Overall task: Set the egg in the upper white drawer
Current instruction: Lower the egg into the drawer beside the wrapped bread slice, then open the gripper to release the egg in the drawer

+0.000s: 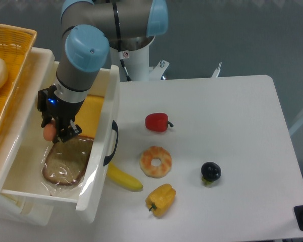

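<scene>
White table; smooth orange-brown egg [49,132] held above upper white drawer [103,126].

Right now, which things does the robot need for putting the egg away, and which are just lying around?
Needed for the job:
- egg, held in the hand
- upper white drawer, pulled open

Just lying around:
- red pepper
- doughnut
- banana
- yellow pepper
- black round fruit
- bread slice in the drawer
- wicker basket

You see one egg [50,132], two peppers, red [157,122] and yellow [160,198], one doughnut [155,162], one banana [123,178], one black fruit [210,172], one bread slice [65,163].
</scene>
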Motion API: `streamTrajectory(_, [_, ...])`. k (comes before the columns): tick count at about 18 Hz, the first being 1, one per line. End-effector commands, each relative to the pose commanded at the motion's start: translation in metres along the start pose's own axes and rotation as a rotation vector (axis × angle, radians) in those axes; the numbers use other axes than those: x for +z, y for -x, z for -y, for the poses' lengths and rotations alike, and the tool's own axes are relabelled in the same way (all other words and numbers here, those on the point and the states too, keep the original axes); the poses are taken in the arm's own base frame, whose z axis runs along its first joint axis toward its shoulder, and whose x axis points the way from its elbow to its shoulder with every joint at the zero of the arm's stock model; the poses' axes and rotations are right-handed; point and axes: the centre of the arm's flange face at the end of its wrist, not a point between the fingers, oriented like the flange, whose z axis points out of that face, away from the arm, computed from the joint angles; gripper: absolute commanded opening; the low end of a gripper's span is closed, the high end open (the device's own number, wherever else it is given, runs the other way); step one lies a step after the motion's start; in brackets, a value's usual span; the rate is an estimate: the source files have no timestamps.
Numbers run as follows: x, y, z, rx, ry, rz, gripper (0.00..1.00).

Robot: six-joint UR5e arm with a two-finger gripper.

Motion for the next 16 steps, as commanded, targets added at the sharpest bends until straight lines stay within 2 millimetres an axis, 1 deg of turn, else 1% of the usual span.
streamTrajectory(1, [-0.0007, -0.0006, 0.0, 0.0, 0.0, 0.0, 0.38])
streamTrajectory(3, [0.0, 0.0, 0.0, 0.002, 0.0, 0.0, 0.46])
streamTrajectory(4, [0.0002, 0.0007, 0.0001, 0.002, 0.001, 0.001, 0.47])
streamTrajectory(6, [0.0024, 0.0015, -0.0007, 0.001, 0.004, -0.003, 0.59])
streamTrajectory(11, [0.0026, 0.0015, -0.0008, 0.002, 0.004, -0.004, 0.62])
streamTrajectory(13, [0.0034, 0.002, -0.0012, 0.016, 0.006, -0.004, 0.65])
streamTrajectory(14, [0.0026, 0.0016, -0.001, 0.017, 0.006, -0.003, 0.67])
streamTrajectory(15, [0.0006, 0.0019, -0.0007, 0.019, 0.003, 0.001, 0.75])
streamTrajectory(16, [-0.0022, 0.0028, -0.0005, 0.022, -0.001, 0.005, 0.76])
